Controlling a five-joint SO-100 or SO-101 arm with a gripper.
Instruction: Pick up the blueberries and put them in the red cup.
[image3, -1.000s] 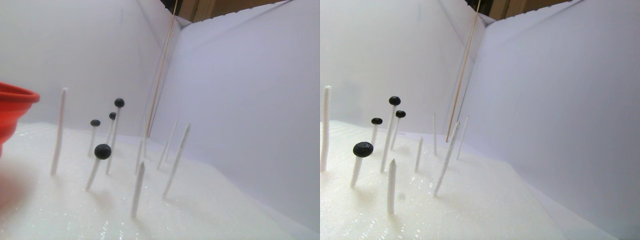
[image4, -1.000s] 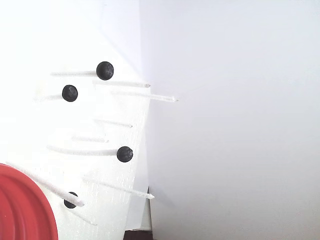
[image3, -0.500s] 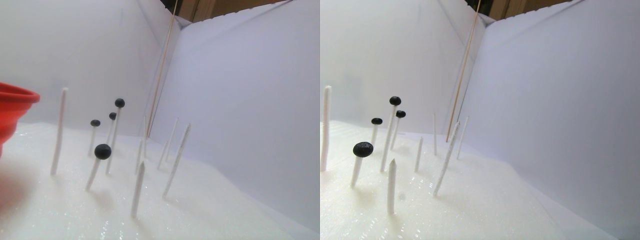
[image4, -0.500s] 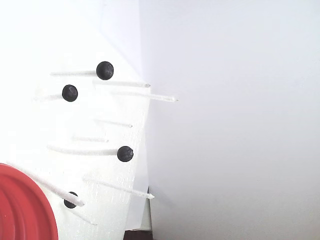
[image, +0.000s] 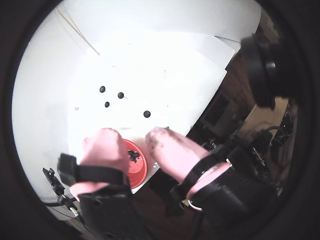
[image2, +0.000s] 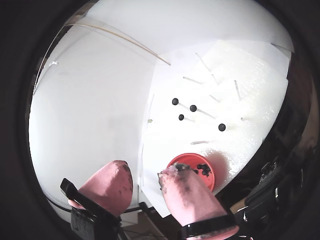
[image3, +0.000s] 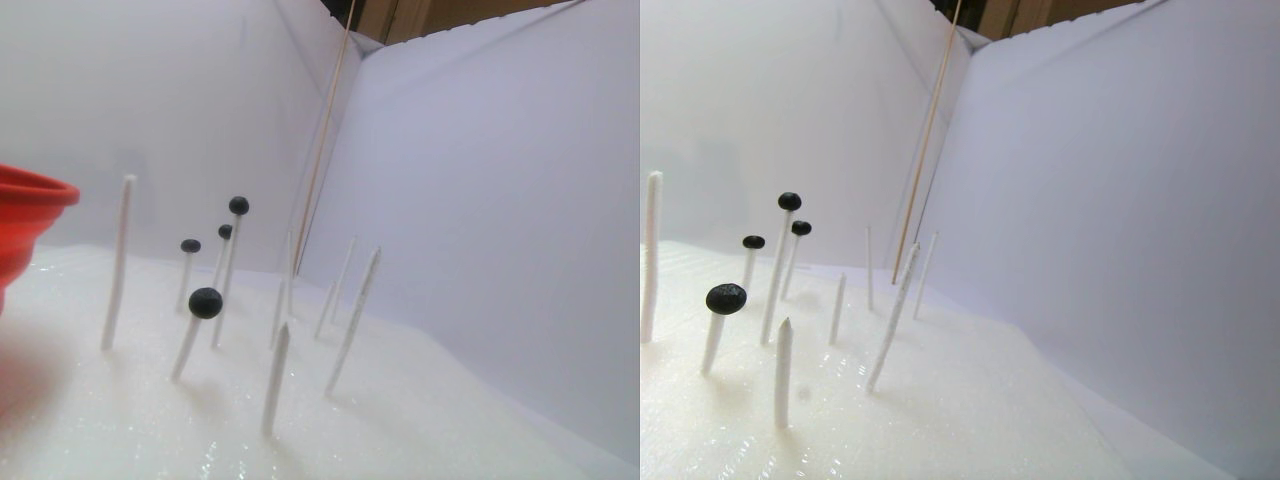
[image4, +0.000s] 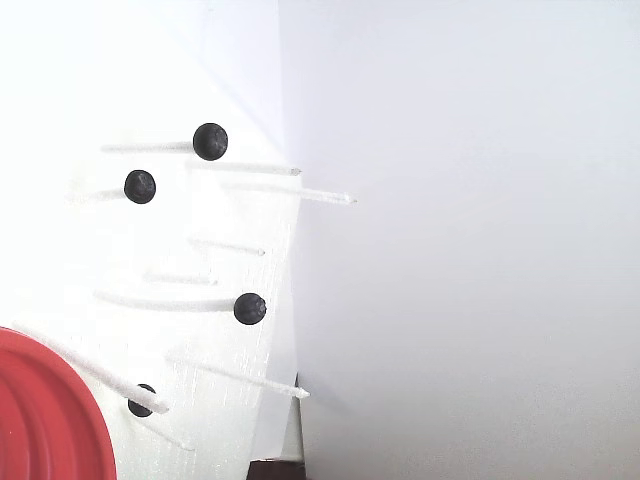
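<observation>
In a wrist view, the gripper (image: 134, 134) hangs high above the scene with its two pink-tipped fingers (image: 102, 150) spread wide and nothing between them. Below the gap sits the red cup (image: 135, 167), close to the near edge of the white foam base (image: 175, 85), with a few dark bits inside it. Four blueberries (image: 120, 95) stand further in on the foam, well apart from the cup.

In another wrist view the gripper (image2: 145, 172) shows the same wide gap — the right-hand finger (image2: 185, 192) overlaps the cup's (image2: 212, 175) rim in the picture. The blueberries (image2: 193, 108) sit on thin white sticks (image2: 192, 80) toward the middle of the foam (image2: 255, 80), three close together and one nearer the cup.

In the stereo pair view, from low on the foam (image3: 420, 420), the blueberries (image3: 205, 302) perch on top of upright or tilted sticks (image3: 118, 262); other sticks are bare. The cup (image3: 25, 215) shows only in part at the left edge, and white walls (image3: 480, 200) enclose the foam.

In the fixed view the cup's (image4: 45, 420) ridged rings fill the lower left corner; one of the blueberries (image4: 250, 308) is near the foam's right edge, another just beside the cup.

No writing or labels can be read in any view.
</observation>
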